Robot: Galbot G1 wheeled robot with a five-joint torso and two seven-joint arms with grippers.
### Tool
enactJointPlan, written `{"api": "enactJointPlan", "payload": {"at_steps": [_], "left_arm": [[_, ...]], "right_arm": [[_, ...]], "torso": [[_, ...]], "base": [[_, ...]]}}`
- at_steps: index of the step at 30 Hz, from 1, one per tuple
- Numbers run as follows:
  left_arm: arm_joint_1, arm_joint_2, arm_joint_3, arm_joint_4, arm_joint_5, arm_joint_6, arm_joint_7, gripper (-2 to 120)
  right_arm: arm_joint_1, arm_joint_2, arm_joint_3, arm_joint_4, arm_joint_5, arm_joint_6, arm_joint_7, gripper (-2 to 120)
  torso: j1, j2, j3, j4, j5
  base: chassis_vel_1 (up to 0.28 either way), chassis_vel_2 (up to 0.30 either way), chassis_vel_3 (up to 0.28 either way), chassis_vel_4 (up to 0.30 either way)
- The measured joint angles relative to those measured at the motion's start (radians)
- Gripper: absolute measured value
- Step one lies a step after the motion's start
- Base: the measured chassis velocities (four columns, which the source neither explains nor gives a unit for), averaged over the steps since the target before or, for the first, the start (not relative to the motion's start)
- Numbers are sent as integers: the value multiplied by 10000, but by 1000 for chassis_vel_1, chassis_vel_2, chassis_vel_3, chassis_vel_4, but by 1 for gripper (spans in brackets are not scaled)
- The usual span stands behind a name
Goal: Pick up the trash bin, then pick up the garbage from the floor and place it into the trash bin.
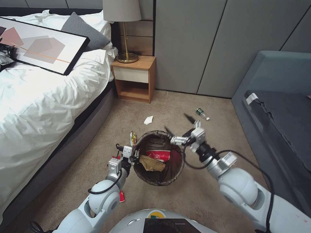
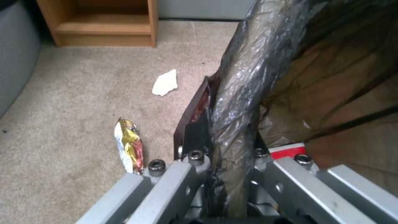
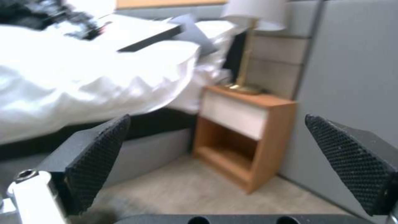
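The trash bin (image 1: 175, 173), lined with a dark bag, is in front of me, and my left gripper (image 1: 134, 158) is shut on its near-left rim (image 2: 238, 93). Inside lie a crushed red-and-white cup (image 1: 158, 154) and a crumpled brown paper bag (image 1: 151, 163). My right gripper (image 1: 175, 121) hangs open over the bin's far right rim with nothing between its pads (image 3: 97, 165). Garbage on the floor: a white tissue (image 1: 148, 120) (image 2: 165, 82), a yellow snack wrapper (image 1: 132, 138) (image 2: 129, 145) just left of the bin, a green-labelled bottle (image 1: 202, 113) beyond it, and a red packet (image 1: 121, 196) by my left arm.
A bed (image 1: 42, 103) with a framed picture (image 1: 42, 45) runs along the left. A wooden nightstand (image 1: 134, 79) (image 3: 244, 137) with a lamp (image 1: 124, 32) stands at the wall. A grey sofa (image 1: 278, 103) lines the right. Open carpet (image 1: 181, 103) lies between them.
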Motion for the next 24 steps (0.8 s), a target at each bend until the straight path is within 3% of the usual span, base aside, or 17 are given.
{"api": "enactJointPlan", "payload": {"at_steps": [8, 12, 16, 24], "left_arm": [[25, 15, -41, -34, -5, -11, 0, 3], [39, 20, -77, -41, -6, -26, 3, 3], [39, 17, -92, -41, -6, -33, 5, 3], [22, 20, -225, 27, -9, -77, 23, 3]], "right_arm": [[-380, 566, 1483, 172, 218, -482, 885, 100], [-659, 1268, 2460, 140, 190, -1002, 1469, 100], [-811, 1573, 2789, 76, 78, -1161, 1645, 100], [-2040, 2681, 3680, -389, -1300, -887, 2091, 100]], "torso": [[0, 0, 0, -3, 2], [0, 0, 0, -2, 3], [0, 0, 0, -2, 2], [0, 0, 0, -2, 2]], "base": [[0, 0, 0, 0], [0, 0, 0, 0], [0, 0, 0, 0], [0, 0, 0, 0]]}}
